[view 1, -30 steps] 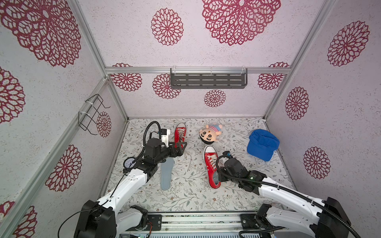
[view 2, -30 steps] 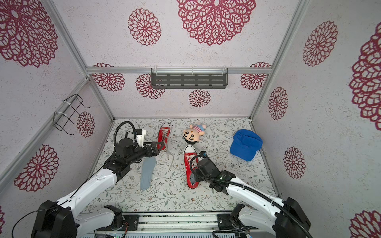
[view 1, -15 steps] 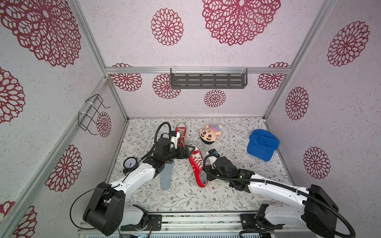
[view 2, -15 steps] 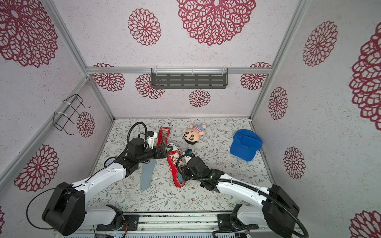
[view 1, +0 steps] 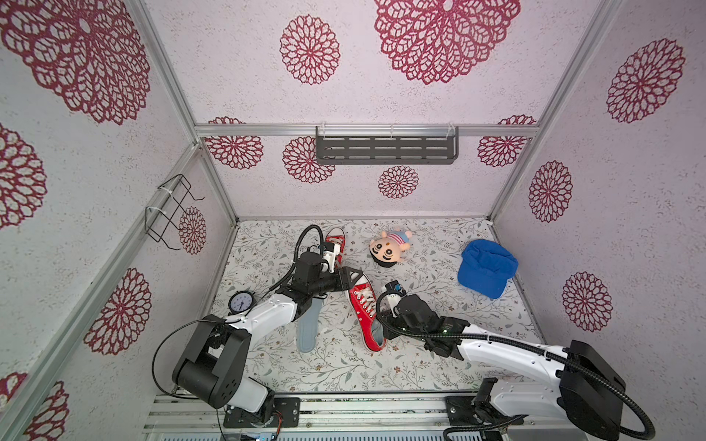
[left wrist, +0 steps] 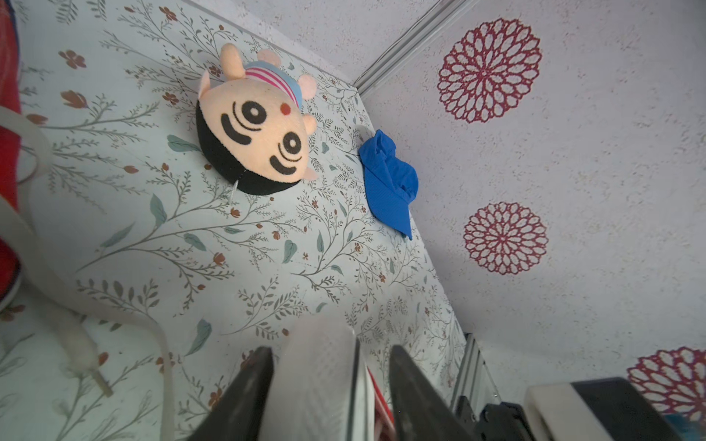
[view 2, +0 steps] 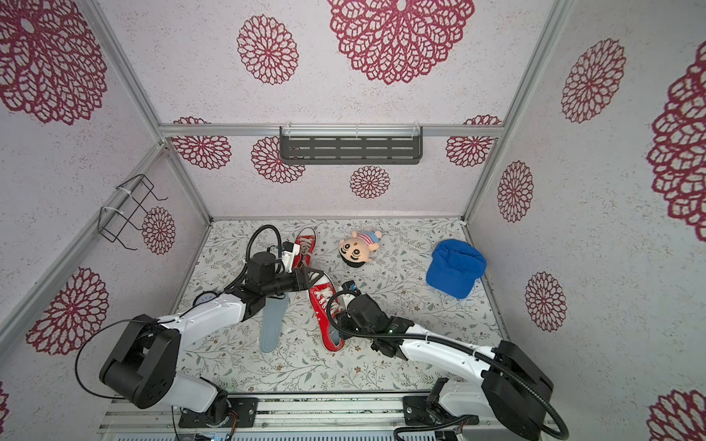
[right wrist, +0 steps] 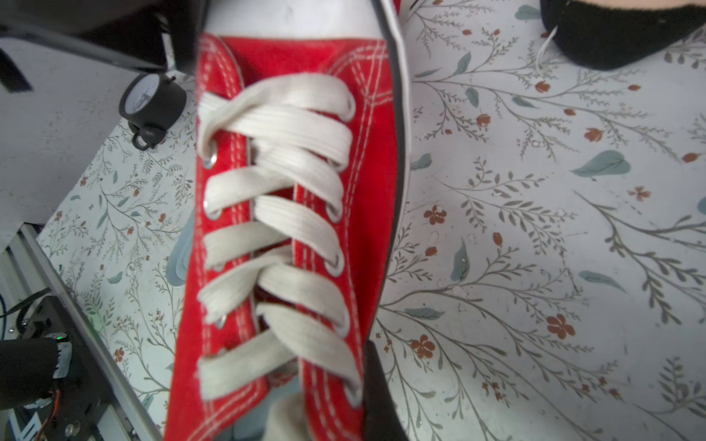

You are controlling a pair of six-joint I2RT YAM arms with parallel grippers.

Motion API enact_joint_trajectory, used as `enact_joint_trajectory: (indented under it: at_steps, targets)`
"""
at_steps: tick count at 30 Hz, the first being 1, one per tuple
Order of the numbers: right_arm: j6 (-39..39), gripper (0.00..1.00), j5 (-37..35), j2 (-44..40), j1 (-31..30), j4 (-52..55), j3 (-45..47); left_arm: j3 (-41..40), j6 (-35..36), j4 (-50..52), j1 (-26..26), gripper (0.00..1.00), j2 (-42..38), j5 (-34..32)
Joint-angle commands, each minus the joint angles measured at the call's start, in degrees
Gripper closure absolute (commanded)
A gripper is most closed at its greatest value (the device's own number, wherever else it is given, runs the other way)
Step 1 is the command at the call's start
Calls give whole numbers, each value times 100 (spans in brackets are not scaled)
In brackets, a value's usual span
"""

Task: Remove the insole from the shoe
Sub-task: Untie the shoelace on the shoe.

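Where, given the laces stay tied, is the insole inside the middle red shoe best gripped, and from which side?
Pinch the heel end of the insole, grey-blue in the open collar of the shoe, coming down from the heel side. The laces cover the forefoot and the left gripper straddles the toe cap, so that opening looks like the only way in.
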State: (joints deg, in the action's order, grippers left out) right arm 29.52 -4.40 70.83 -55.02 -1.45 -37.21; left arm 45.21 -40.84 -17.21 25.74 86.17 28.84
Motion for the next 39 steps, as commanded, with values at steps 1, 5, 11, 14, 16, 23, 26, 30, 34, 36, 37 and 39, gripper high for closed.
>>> enact_joint_trajectory:
  at_steps: [1,5,11,14,16,23,26,30,34,36,37,39]
  targets:
    - [-78,100,-135,-175,-12,-325,-39,-85,138,-503,28,63,9,171]
    - [13,100,-60,-324,72,-238,225,-151,234,-836,48,80,169,418]
    - [121,72,497,-783,330,-294,574,-281,624,-1164,98,93,402,380]
    - [56,47,1106,-1122,702,202,582,-337,857,-1334,103,96,517,361]
    - [30,40,1489,-1414,982,440,583,-370,972,-1468,129,97,595,369]
    - [369,30,2510,-1686,1495,87,775,-373,1061,-1840,159,98,918,418]
    - [519,34,2586,-1393,1495,-80,743,-353,1055,-1900,169,98,978,398]
    - [747,38,2583,-1124,1495,-354,642,-329,1056,-1901,177,98,1007,409]
    - [800,38,2570,-1027,1495,-491,576,-329,1081,-1941,201,98,1025,432]
    - [763,38,2552,-1033,1495,-415,525,-324,1116,-1944,204,98,1033,434]
    - [719,38,2497,-1055,1495,-308,484,-320,1122,-1944,208,98,1034,424]
    - [620,38,2357,-1176,1495,88,377,-320,1141,-1935,217,99,1018,387]
